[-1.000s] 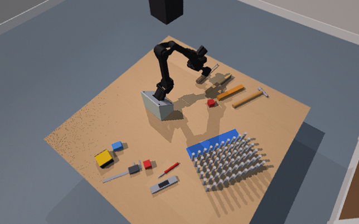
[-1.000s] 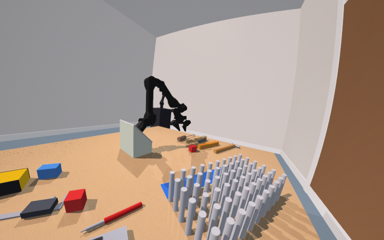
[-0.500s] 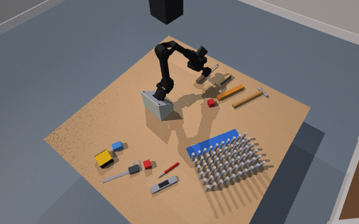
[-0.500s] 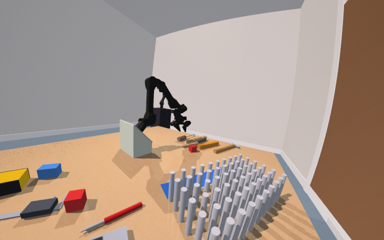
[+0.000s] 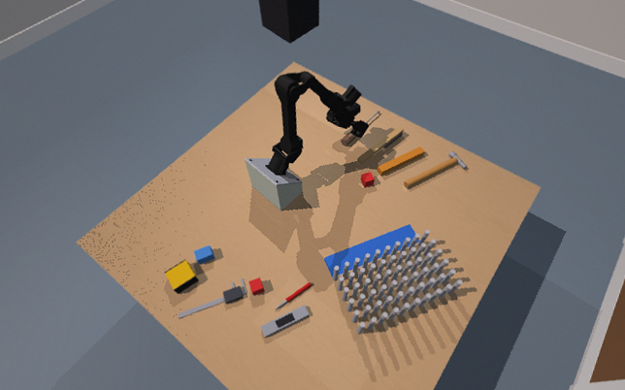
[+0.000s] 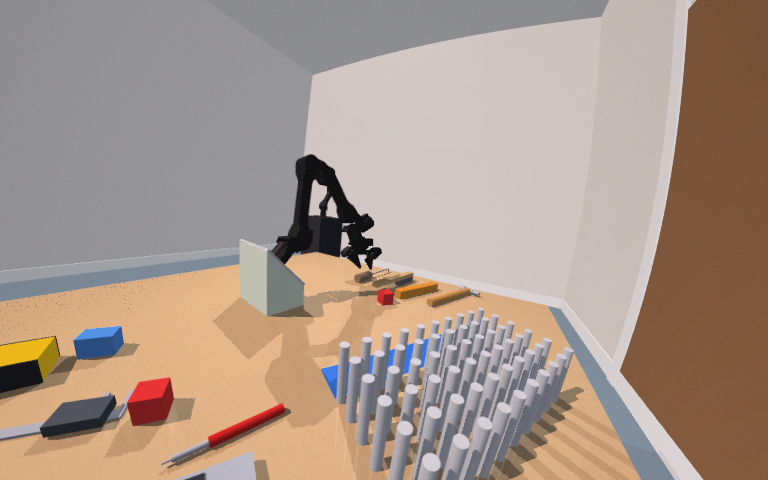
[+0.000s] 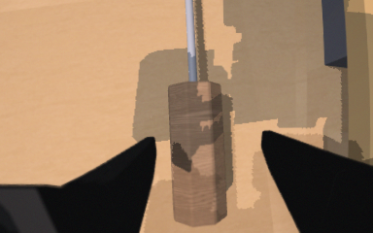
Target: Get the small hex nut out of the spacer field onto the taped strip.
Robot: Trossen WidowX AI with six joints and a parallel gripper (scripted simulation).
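A hook tool with a brown wooden handle (image 5: 349, 140) (image 6: 362, 276) (image 7: 198, 194) and a thin metal rod (image 7: 190, 34) lies on the table. My gripper (image 5: 356, 133) (image 6: 364, 266) (image 7: 208, 142) is open above the handle, one finger to each side of it in the wrist view, with gaps on both sides. The standing metal spacers (image 5: 361, 328) (image 6: 383, 433) are upright in rows. The blue taped strip (image 5: 371, 244) (image 6: 330, 375) lies along their near-robot side. The hex nut cannot be seen in any view.
Beside the hook tool lie a tan and dark tool (image 7: 334, 34), an orange bar (image 5: 401, 161) (image 6: 416, 290), a hammer (image 5: 431, 172) (image 6: 448, 297) and a red cube (image 5: 366, 179) (image 6: 385, 297). A red screwdriver (image 5: 294, 294) (image 6: 246, 425) and grey level (image 5: 273, 326) lie left of the spacers.
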